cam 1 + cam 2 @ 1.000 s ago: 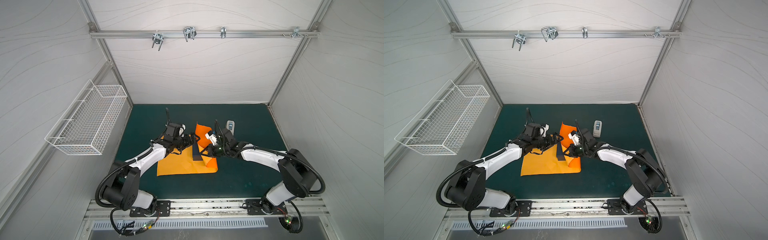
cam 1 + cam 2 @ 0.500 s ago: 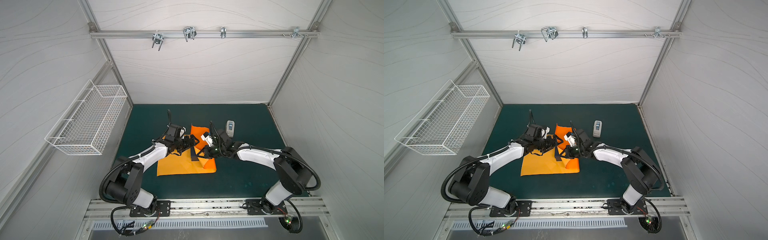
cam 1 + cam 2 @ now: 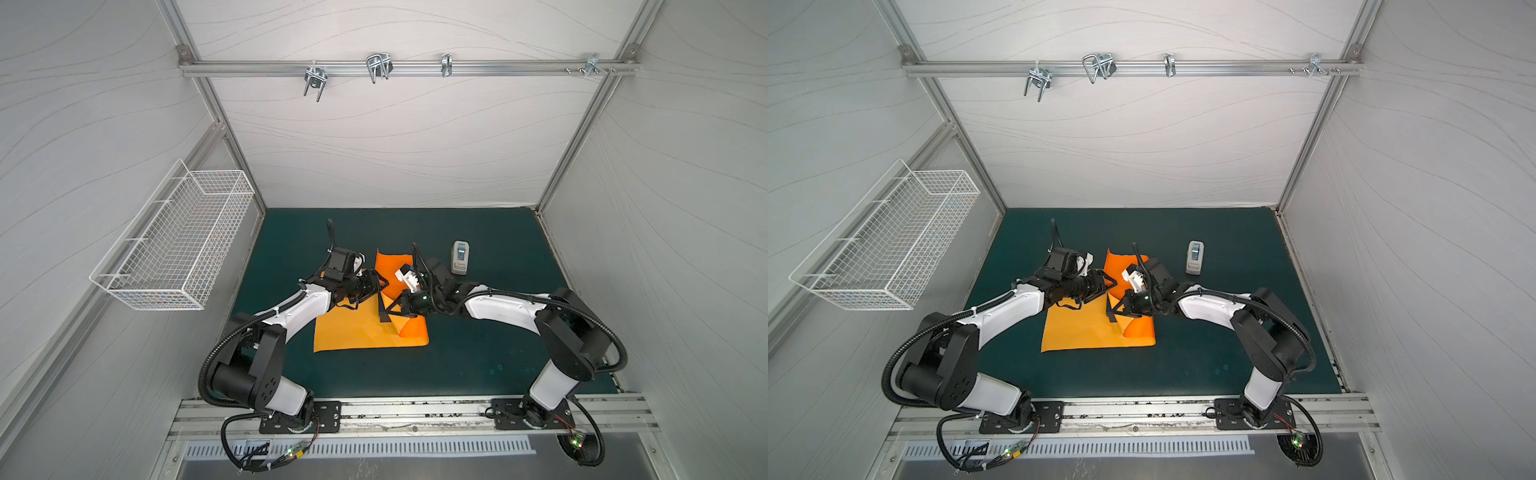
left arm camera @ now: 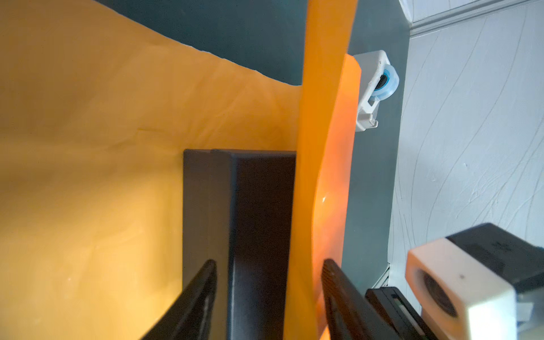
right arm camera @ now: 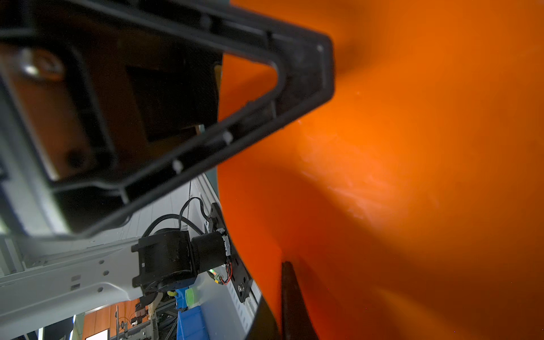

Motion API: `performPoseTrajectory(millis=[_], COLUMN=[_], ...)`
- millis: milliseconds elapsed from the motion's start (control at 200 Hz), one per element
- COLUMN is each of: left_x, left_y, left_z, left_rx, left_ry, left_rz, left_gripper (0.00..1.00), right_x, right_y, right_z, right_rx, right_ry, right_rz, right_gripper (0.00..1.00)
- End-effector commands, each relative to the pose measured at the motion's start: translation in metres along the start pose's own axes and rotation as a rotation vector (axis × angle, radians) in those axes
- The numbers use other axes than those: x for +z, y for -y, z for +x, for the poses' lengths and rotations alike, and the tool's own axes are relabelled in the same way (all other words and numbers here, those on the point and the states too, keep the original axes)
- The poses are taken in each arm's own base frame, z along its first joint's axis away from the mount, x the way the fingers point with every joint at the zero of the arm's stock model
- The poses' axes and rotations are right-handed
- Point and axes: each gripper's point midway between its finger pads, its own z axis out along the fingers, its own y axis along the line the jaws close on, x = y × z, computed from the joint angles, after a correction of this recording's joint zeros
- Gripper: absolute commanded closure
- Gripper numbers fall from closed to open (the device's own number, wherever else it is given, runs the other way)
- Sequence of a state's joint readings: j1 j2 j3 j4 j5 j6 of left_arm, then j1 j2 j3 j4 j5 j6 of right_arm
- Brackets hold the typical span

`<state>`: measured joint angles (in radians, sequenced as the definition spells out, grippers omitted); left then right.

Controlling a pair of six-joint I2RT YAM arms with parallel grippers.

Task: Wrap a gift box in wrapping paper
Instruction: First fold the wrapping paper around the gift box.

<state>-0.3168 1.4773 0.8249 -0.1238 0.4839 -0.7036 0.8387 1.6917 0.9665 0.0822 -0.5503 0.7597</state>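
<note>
While the right gripper (image 3: 398, 306), jaws shut, pinches up the floppy orange-yellow wrapping paper sheet (image 3: 353, 332), the left gripper (image 4: 269, 265), jaws half-open, straddles the rigid-looking navy-black cuboid gift box (image 4: 259, 191) standing on it, so grip those flat sides.

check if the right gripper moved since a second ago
Yes. In both top views the right gripper has shifted away from the tape dispenser, farther over the wrapping paper it holds.

Tape dispenser (image 3: 460, 257) rests on green mat (image 3: 478, 357); wire basket (image 3: 178, 245) hangs on wall (image 3: 83, 145).
</note>
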Motion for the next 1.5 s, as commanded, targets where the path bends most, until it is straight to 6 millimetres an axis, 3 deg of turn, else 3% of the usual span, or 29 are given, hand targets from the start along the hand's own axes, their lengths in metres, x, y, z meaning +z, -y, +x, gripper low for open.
performPoseTrajectory(millis=[0, 295, 525, 815, 1115, 1170, 1255, 1355, 1495], left_x=[0.002, 0.006, 0.007, 0.008, 0.006, 0.006, 0.005, 0.005, 0.005], left_y=[-0.004, -0.019, -0.028, -0.033, -0.036, -0.036, -0.038, -0.041, -0.042], left_z=[0.001, -0.001, -0.003, -0.003, -0.004, -0.003, -0.003, -0.004, -0.004], left_rx=[-0.005, -0.048, -0.075, -0.090, -0.095, -0.096, -0.098, -0.107, -0.109], left_ry=[-0.016, -0.020, -0.029, -0.038, -0.040, -0.042, -0.039, -0.039, -0.037], left_rz=[0.005, -0.008, -0.003, 0.003, 0.009, 0.008, 0.007, 0.003, 0.002], left_gripper=[0.48, 0.69, 0.82, 0.83, 0.82, 0.82, 0.82, 0.83, 0.83], right_x=[0.006, 0.008, 0.008, -0.007, -0.042, -0.045, -0.043, -0.034, -0.022], right_y=[-0.007, -0.007, -0.009, -0.029, -0.044, -0.038, -0.025, -0.016, -0.006], right_z=[-0.004, -0.004, -0.003, -0.006, -0.024, -0.029, -0.035, -0.042, -0.048], right_rx=[0.000, 0.008, 0.012, -0.027, -0.056, -0.050, -0.043, -0.041, -0.020], right_ry=[0.003, -0.005, -0.013, -0.005, 0.063, 0.082, 0.093, 0.097, 0.097], right_rz=[-0.017, -0.026, -0.038, -0.063, -0.074, -0.051, -0.001, 0.026, 0.044], right_gripper=[1.00, 1.00, 0.92, 0.67, 0.54, 0.55, 0.71, 0.81, 0.89])
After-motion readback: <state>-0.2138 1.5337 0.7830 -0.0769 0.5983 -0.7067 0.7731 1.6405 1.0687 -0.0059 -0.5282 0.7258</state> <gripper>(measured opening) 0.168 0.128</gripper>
